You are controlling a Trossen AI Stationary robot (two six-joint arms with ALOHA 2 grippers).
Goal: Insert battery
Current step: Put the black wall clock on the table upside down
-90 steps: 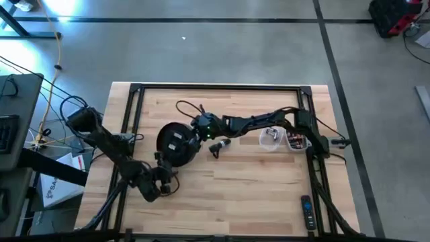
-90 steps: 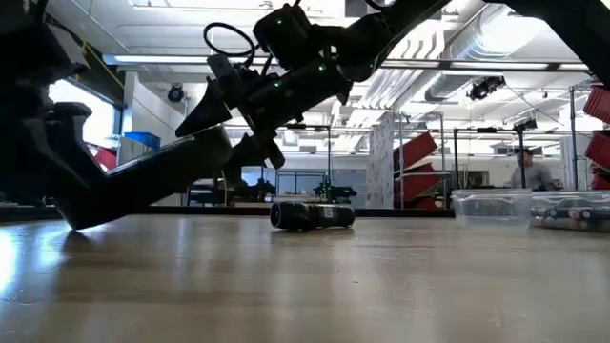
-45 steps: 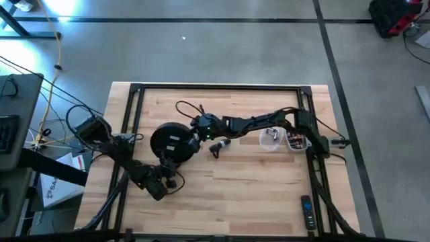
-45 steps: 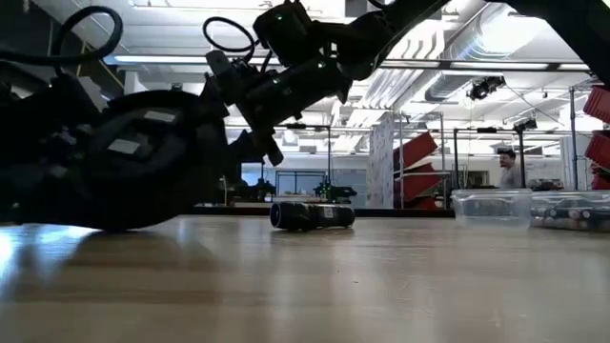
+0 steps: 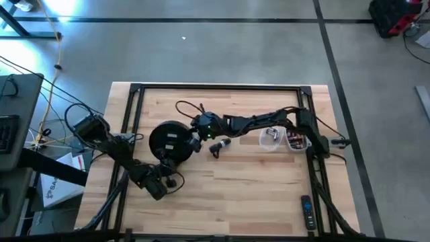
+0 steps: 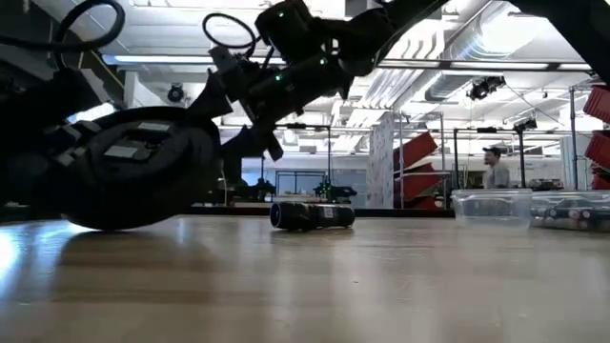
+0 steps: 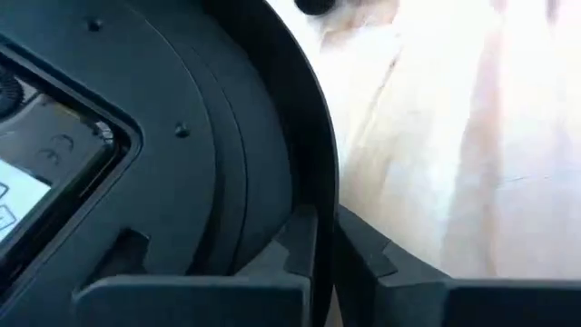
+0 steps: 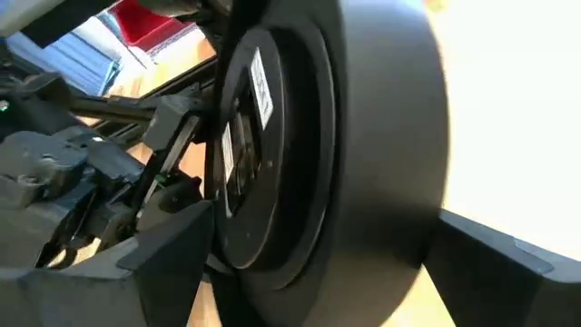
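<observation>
A round black disc-shaped device [image 5: 169, 140] with white labels on one face is held tilted between my two grippers left of the table's middle. In the low view its labelled face [image 6: 133, 171] leans toward the near edge. My left gripper [image 5: 166, 163] is shut on its near edge. My right gripper [image 5: 193, 139] is shut on its right edge. A short black cylinder lies on its side on the wood just right of the device [image 6: 313, 215]; no gripper touches it. My left gripper pinches the device's thin rim [image 7: 322, 232] at its near side, one finger on the labelled face [image 7: 209, 286] and one on the other face [image 7: 408, 286]. It comes slanting from the near left. My right gripper has the device's thick edge [image 8: 381, 182] between its two fingers, one [image 8: 168, 250] on the labelled side and one [image 8: 495, 263] on the opposite side. It comes from the table's right. The device is tilted; whether its lower edge [image 6: 110, 226] touches the table I cannot tell.
Two clear plastic tubs [image 5: 271, 139] [image 5: 295, 141] stand at the right by the right arm's base. A remote [image 5: 306, 212] lies at the near right. A black frame [image 5: 215, 87] rims the table. A person [image 6: 493, 167] stands far behind.
The device has shifted a little toward the table's left edge and tipped, from nearly edge-on in the low view to showing its labelled face to the near side. My left arm has swung with it. The short black cylinder has stayed put.
</observation>
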